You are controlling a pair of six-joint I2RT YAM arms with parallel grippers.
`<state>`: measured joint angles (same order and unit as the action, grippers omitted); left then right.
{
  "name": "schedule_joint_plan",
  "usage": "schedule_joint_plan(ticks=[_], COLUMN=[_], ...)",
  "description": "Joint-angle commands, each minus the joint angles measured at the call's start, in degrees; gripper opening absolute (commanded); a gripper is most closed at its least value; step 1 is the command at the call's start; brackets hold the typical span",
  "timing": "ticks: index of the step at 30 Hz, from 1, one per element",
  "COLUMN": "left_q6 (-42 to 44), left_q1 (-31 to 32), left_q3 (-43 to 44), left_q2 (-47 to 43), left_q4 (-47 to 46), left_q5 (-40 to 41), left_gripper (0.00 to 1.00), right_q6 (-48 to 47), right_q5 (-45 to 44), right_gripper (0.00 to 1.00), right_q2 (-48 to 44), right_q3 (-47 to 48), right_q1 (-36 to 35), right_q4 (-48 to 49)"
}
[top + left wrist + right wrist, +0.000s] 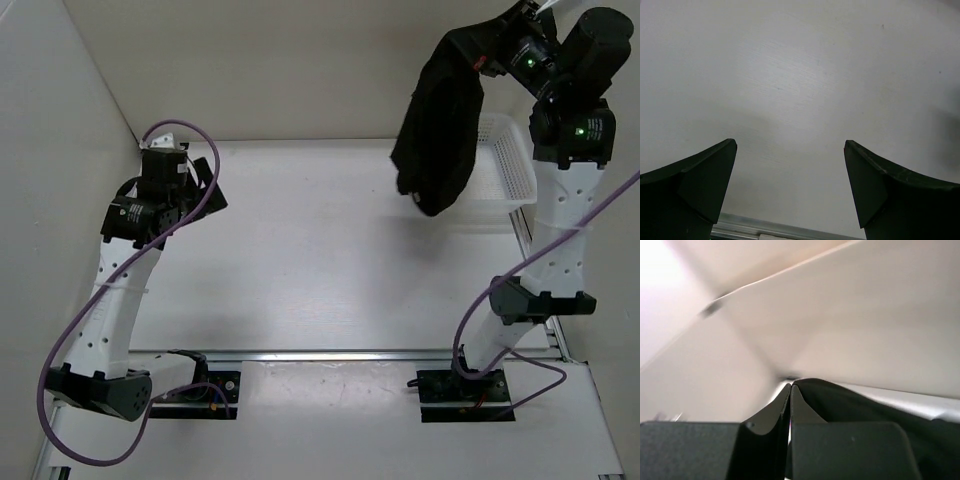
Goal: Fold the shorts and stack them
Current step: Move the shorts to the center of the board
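My right pincer point(791, 386) is pressed closed, the two fingers meeting at their tips. The black cloth of the shorts point(855, 402) is pinched there and spreads off to the right just past them. From above, the shorts point(438, 130) hang from that pincer point(484, 64) in a loose, bunched drape, clear of the table point(320, 260). Their lower end dangles above the left rim of the white basket point(512, 165) at the far right corner. I cannot make out the waistband in the folds.

My right arm rises from its base at the near edge, bends at the elbow and stands tall, with the wrist turned left at the top. Two small green lights point(578, 130) glow on its upper joints.

My left pincer point(790, 145) is spread wide and grips nothing. Mostly bare white tabletop shows between its two dark fingers point(700, 180). From above, that pincer point(200, 185) sits well above the far left of the table, well apart from the shorts. Its white arm leans up and away from the base, and a purple cable point(62, 352) loops alongside it.
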<state>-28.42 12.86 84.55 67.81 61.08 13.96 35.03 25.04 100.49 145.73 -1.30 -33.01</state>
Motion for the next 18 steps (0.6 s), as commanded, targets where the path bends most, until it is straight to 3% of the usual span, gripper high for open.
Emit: schedule_joint_plan(ticks=[1, 4, 8, 9, 12, 14, 16, 18], left_q6=[1.0, 1.0, 1.0, 1.5, 2.1, 2.7, 2.7, 1.8], left_q1=[-0.2, -1.5, -3.5, -3.5, -2.4, -0.9, 0.4, 1.2], left_q3=[7.2, 10.5, 11.7, 10.8, 8.3, 5.5, 2.6, -0.4], left_q2=[-0.6, -0.6, -1.1, -1.1, -1.1, -0.1, 1.7, 2.3], left_q4=[4.7, 5.3, 5.3, 4.7, 3.3, 3.3, 3.3, 3.3], left_q5=[3.6, 3.6, -0.1, -1.5, -5.9, -7.0, -8.5, -9.5], left_gripper=[1.0, 1.0, 1.0, 1.0, 1.0, 1.0, 1.0, 1.0], right_q6=[2.0, -0.1, -6.0, -6.6, -8.1, -10.2, -10.2, -10.2], right_q5=[11.9, 11.4, 6.6, 5.2, 0.0, -11.2, -18.7, -23.8], right_gripper=[0.0, 0.0, 0.0, 0.0, 0.02, 0.46, 0.74, 0.74], right_q2=[-2.3, -9.3, -18.6, -21.0, -21.1, -17.1, -13.4, -11.2], right_q3=[-3.3, -9.8, -27.7, -36.1, -46.4, -49.4, -48.4, -47.1], right_q1=[-3.2, -6.2, -9.4, -10.0, -9.3, -8.6, -8.1, -9.2], right_q4=[2.2, 2.2, 2.2, 1.6, 1.1, -3.4, -11.7, -15.2])
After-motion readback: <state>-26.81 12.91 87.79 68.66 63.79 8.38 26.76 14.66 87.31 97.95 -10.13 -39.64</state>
